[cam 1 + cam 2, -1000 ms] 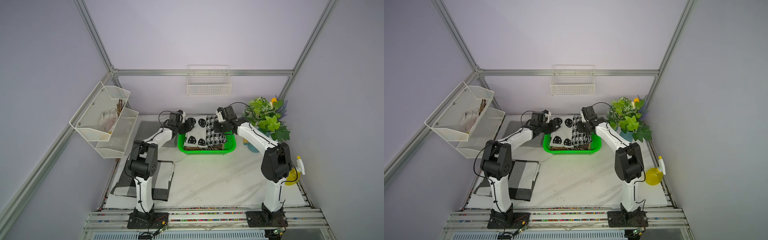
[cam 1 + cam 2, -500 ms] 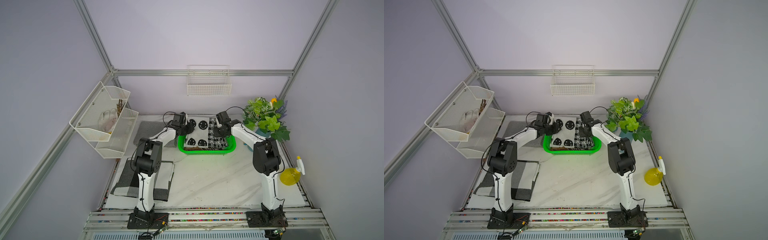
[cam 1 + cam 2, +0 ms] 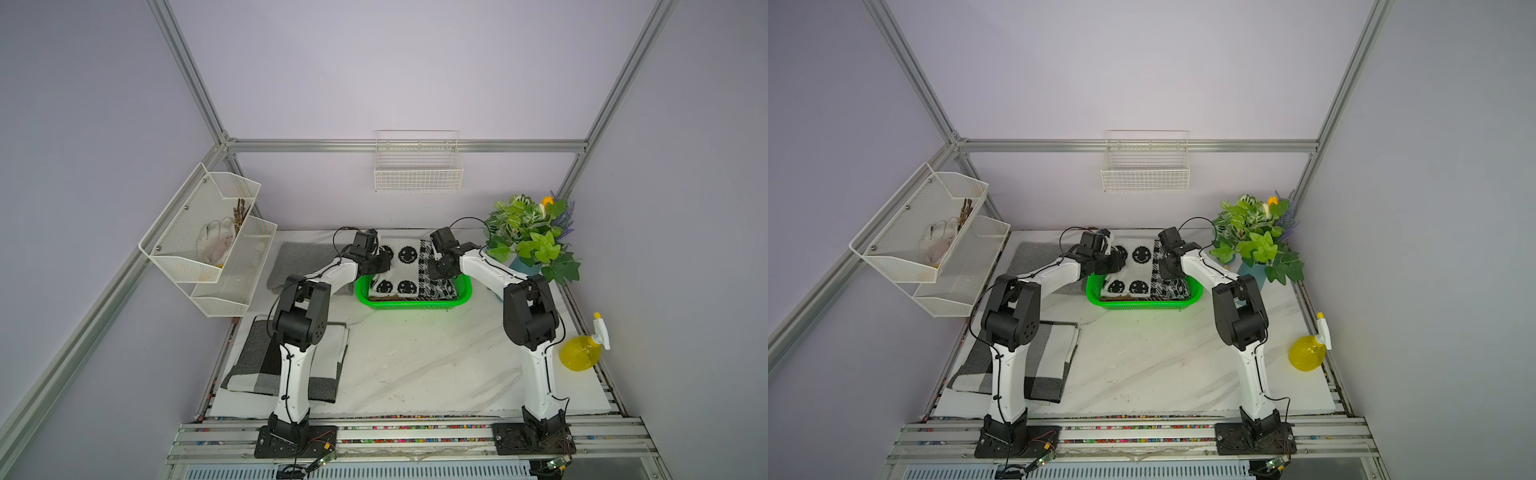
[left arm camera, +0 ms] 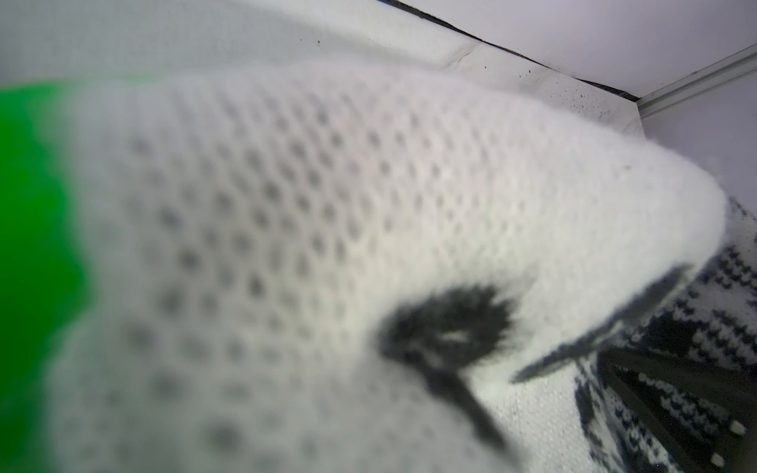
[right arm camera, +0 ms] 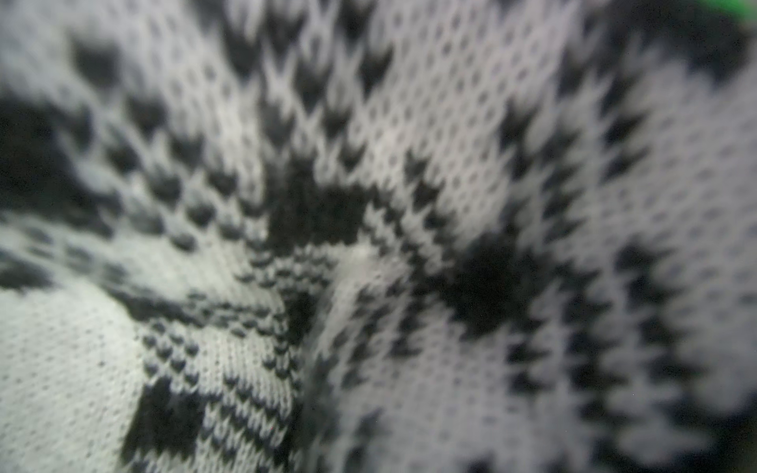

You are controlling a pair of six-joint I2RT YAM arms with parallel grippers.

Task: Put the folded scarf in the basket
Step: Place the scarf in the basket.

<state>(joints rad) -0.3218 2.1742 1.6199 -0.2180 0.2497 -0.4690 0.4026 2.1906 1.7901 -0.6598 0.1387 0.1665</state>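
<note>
Where folded knit scarf [image 3: 401,266] lies, perforated plastic basket [image 3: 411,304] rectangular.

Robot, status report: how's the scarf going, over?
Left hand shut on scarf. Right hand at its edge, grip hidden. Scarf partly in basket. Nothing blocking.

We look down steeply from high above the front edge in both top views, which share the whole table [image 3: 415,357] and basket [image 3: 1144,306]. Both wrist cameras sit close against the scarf [image 4: 348,196], blurred knit filling them.
</note>
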